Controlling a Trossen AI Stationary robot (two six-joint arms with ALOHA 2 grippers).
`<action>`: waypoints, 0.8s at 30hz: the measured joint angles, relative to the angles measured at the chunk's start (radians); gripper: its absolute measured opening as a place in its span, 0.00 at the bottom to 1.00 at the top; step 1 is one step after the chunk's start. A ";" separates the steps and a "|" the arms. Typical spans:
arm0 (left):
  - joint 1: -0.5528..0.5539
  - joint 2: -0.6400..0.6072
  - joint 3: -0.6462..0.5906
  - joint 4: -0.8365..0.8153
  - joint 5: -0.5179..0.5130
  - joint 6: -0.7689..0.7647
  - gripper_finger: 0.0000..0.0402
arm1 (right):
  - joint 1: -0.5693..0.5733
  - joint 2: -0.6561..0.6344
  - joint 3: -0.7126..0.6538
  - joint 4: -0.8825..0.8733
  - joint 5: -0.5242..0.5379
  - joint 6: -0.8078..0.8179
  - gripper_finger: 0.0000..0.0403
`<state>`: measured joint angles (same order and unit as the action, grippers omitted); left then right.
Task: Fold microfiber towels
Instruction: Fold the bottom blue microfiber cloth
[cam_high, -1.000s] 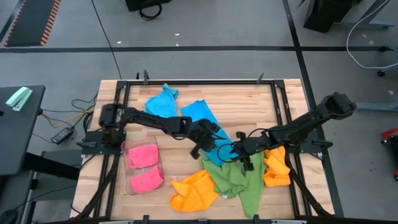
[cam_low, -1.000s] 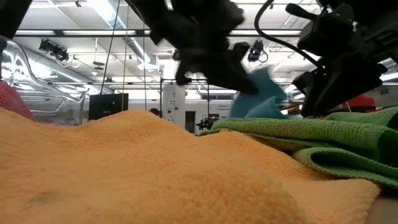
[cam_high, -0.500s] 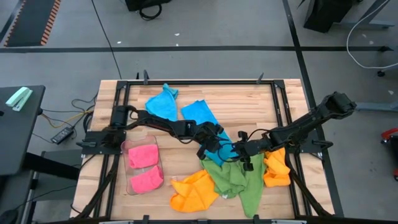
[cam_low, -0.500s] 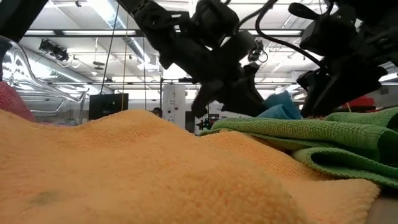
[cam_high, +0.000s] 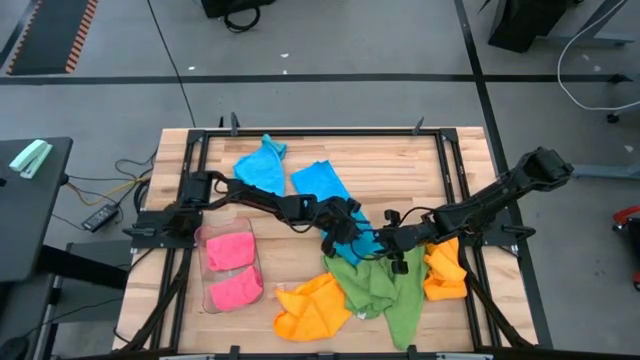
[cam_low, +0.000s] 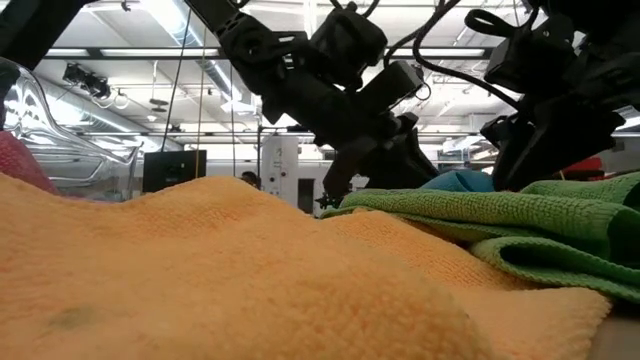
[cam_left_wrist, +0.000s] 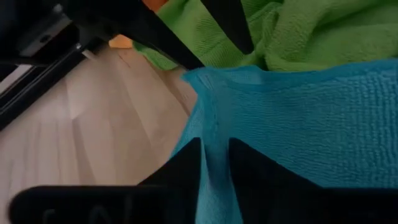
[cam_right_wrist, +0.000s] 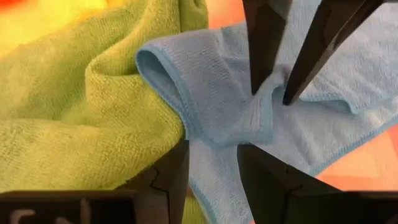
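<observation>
A sky blue towel (cam_high: 320, 185) lies spread mid-table, its near end (cam_right_wrist: 217, 118) resting on a green towel (cam_high: 385, 290). My left gripper (cam_high: 347, 233) reaches in from the table's left, low over that near end. Its fingers stand a little apart around a small raised fold. My right gripper (cam_high: 387, 243) comes from the right, open, over the blue towel's edge (cam_right_wrist: 211, 158) beside the green one. A second blue towel (cam_high: 262, 165) lies far left. Orange towels (cam_high: 312, 308) (cam_high: 445, 270) flank the green one. My left gripper's fingertips (cam_right_wrist: 261, 74) come down slanting from the table's left. One stands on each side of a puckered fold (cam_right_wrist: 272, 84) near the blue towel's near end. A narrow gap shows between them. The towel lies slack on the table and the green towel. I cannot tell whether my right gripper touches the towel.
A clear plastic tray (cam_high: 207, 300) at the near left holds two pink towels (cam_high: 230, 250). A dark metal frame (cam_high: 455, 160) borders the wooden tabletop. Bare wood shows at the far right (cam_high: 400, 165).
My left gripper has come down toward the table with the blue towel's near end. That end hung lifted a second ago and now lies low on the green towel. The rest of the towel stayed flat.
</observation>
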<state>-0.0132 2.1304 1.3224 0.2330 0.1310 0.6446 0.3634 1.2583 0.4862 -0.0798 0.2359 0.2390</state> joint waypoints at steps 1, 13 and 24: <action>0.000 0.000 0.000 0.004 0.000 -0.011 0.27 | 0.000 0.000 0.000 -0.006 0.000 0.004 0.36; 0.000 -0.033 0.000 0.001 -0.042 -0.058 0.44 | 0.000 -0.056 0.000 -0.146 0.000 0.193 0.36; 0.047 -0.063 0.000 -0.126 -0.156 -0.026 0.36 | -0.002 -0.134 0.000 -0.145 0.197 0.053 0.36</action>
<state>0.0341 2.0670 1.3220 0.1068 -0.0248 0.6182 0.3614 1.1239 0.4862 -0.2250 0.4330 0.2916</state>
